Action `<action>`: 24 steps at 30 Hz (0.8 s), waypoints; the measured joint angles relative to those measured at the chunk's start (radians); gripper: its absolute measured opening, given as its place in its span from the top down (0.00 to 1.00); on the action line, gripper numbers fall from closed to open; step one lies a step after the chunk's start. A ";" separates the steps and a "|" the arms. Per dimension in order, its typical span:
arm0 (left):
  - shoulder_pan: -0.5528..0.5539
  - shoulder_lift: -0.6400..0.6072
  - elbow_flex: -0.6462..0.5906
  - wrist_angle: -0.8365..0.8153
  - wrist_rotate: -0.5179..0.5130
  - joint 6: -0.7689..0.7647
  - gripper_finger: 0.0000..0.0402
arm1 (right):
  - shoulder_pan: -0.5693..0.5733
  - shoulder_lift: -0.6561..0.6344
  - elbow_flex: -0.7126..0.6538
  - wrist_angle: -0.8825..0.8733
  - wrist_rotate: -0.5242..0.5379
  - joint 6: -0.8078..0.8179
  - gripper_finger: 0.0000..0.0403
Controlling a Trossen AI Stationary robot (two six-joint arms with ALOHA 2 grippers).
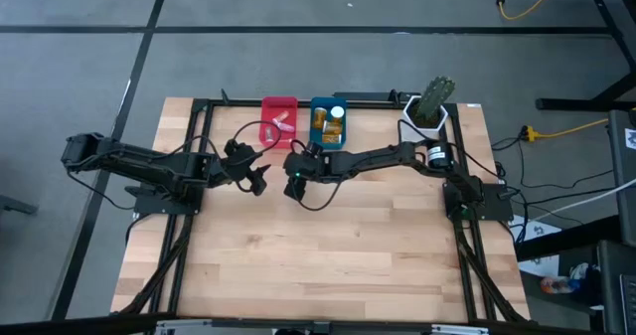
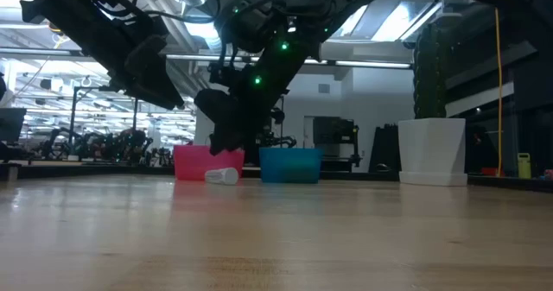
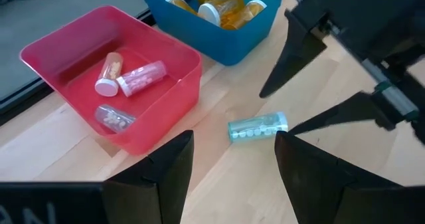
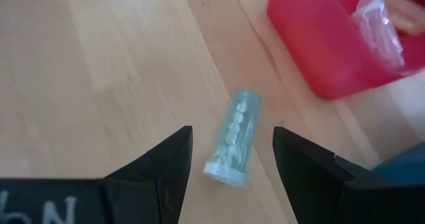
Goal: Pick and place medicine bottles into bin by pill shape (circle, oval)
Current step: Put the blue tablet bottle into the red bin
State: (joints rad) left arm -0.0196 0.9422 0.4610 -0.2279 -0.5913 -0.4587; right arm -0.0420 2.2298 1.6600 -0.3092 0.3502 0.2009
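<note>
Right fingers: spread apart, holding nothing, hovering over the teal-tinted bottle with a finger on either side.
Left fingers: half open, empty, just left of the right ones, aimed at the same bottle.
Teal-tinted bottle: on its side on the counter, just near of the red bin, row of round pills visible inside.
Red bin: three bottles inside, one orange, one pinkish, one clear.
Blue bin: right of the red, orange white-capped bottles piled in.
Cactus pot: far right corner.
</note>
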 joint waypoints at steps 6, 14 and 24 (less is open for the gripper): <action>0.001 0.000 0.000 0.000 -0.021 -0.003 0.49 | -0.017 0.019 -0.001 0.007 -0.008 0.015 0.48; 0.002 -0.026 0.000 -0.006 -0.029 -0.004 0.49 | -0.041 0.040 -0.002 0.029 -0.057 0.029 0.48; 0.002 -0.090 0.001 -0.043 -0.037 -0.036 0.49 | -0.049 0.089 -0.002 0.040 -0.109 0.034 0.48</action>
State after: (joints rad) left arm -0.0181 0.8525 0.4620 -0.2706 -0.6285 -0.4946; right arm -0.0914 2.3184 1.6577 -0.2691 0.2415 0.2352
